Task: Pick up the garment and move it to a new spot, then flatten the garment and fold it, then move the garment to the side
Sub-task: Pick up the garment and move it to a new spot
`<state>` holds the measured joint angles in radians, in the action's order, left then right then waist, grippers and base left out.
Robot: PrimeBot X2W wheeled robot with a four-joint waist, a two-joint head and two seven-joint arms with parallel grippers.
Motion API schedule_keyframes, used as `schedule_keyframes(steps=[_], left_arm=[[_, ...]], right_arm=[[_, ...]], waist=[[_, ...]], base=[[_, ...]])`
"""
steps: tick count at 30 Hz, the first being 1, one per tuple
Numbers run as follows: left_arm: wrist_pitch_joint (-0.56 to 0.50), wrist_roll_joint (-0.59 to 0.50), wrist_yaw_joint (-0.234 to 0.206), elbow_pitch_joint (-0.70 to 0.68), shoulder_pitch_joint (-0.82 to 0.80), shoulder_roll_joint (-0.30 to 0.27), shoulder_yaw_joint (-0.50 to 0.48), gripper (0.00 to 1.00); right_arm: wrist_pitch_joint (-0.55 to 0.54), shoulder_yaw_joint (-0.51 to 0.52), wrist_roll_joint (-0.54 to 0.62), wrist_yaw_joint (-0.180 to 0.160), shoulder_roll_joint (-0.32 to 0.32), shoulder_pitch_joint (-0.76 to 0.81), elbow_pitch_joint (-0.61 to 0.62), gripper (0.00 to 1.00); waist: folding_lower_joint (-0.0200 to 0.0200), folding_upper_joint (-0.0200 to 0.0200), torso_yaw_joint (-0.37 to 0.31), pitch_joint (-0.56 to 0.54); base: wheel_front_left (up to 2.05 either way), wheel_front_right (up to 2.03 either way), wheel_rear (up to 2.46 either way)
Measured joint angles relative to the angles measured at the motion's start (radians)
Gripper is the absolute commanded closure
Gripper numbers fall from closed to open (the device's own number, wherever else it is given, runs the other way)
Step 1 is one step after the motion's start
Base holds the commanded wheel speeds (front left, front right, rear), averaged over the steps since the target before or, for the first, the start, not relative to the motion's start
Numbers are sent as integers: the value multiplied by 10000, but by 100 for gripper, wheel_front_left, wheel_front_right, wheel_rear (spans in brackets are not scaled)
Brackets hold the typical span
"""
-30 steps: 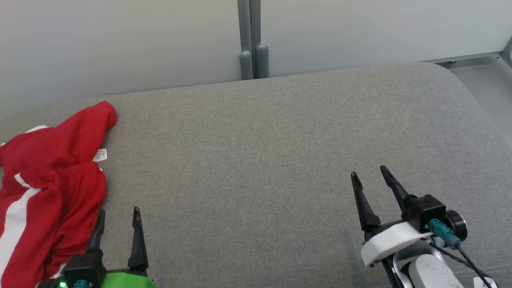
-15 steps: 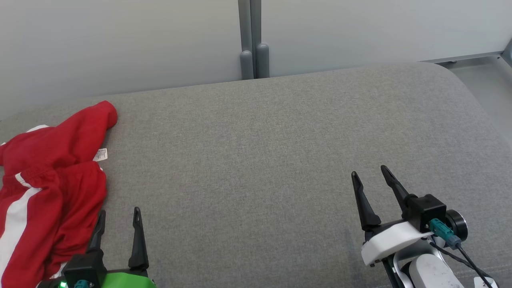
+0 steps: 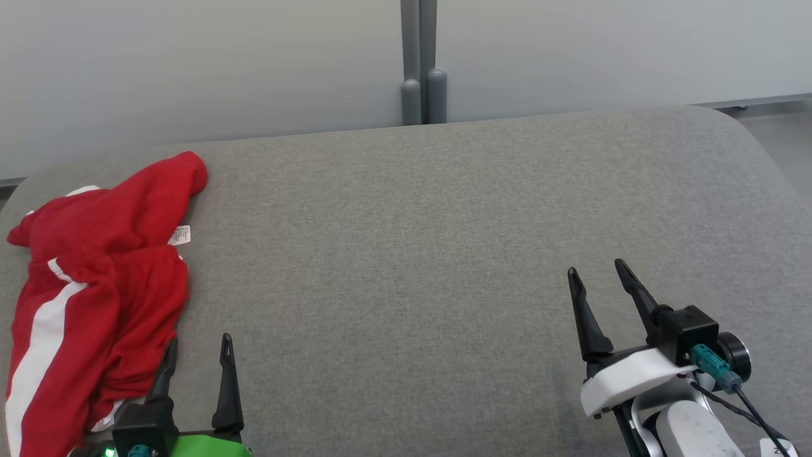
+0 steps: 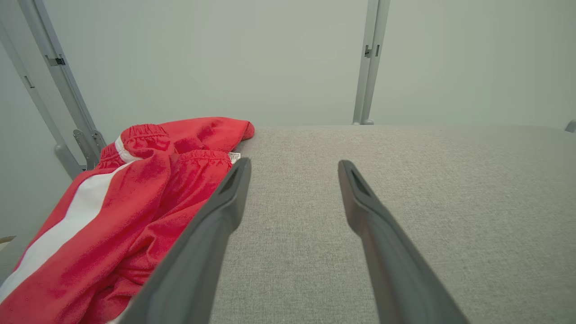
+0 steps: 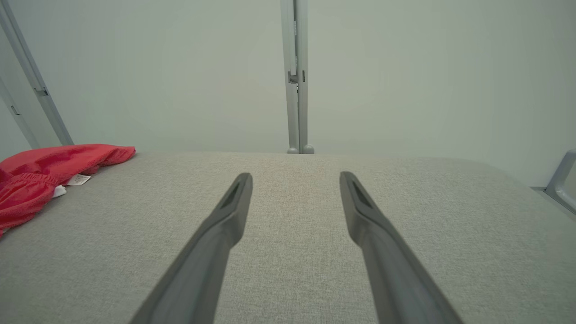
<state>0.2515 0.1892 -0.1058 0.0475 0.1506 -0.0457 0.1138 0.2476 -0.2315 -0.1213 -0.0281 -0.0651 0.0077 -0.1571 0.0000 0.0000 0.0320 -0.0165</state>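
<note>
Red garment [image 3: 95, 279] lay crumpled at left end of grey cushion [image 3: 412, 254], just beside left gripper [image 3: 199, 340], jaws wide, empty; right gripper [image 3: 597, 268] well apart, also wide, empty.

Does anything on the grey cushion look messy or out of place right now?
Yes: the red garment lies crumpled in a heap at the left end of the grey cushion, with its white label sticking out. The left gripper, open, is beside it. Nothing else stands out.
</note>
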Motion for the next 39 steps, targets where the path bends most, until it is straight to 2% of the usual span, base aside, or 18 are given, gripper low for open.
schedule_keyframes(steps=[7, 15, 20, 26, 30, 33, 39], left_arm=[[0, -6, 0, 29, -8, 0, -38, 0], [0, -105, -2, 15, -6, 0, -297, 0], [0, -171, -2, 12, 5, -2, -359, 0], [0, -180, 2, 84, 6, 0, -86, 0], [0, -178, 2, 63, 24, -6, -313, 0], [0, -176, 0, 42, 75, -13, -512, 0], [0, -173, 0, 52, 202, -12, -512, 0]], right_arm=[[29, -29, -17, 35, 8, 5, 8, 0], [42, -449, -29, 372, 40, 4, -27, 0], [42, -577, -67, 445, 54, 3, -77, 0], [42, -391, -109, 347, 75, 10, -56, 0], [44, -616, -107, 368, 94, 7, -81, 0], [44, -732, -105, 395, 117, 7, -125, 0], [44, -734, -104, 393, 121, 5, -167, 0]], waist=[[0, 0, 677, -31], [0, 0, 1687, -108], [0, 0, 2365, -170], [0, 0, 3200, -236], [0, 0, 3677, -263], [0, 0, 3851, -278], [0, 0, 3666, -242]], base=[[0, 0, 0], [0, 0, 0], [0, 0, 0], [0, 0, 0], [0, 0, 0], [0, 0, 0], [0, 0, 0]])
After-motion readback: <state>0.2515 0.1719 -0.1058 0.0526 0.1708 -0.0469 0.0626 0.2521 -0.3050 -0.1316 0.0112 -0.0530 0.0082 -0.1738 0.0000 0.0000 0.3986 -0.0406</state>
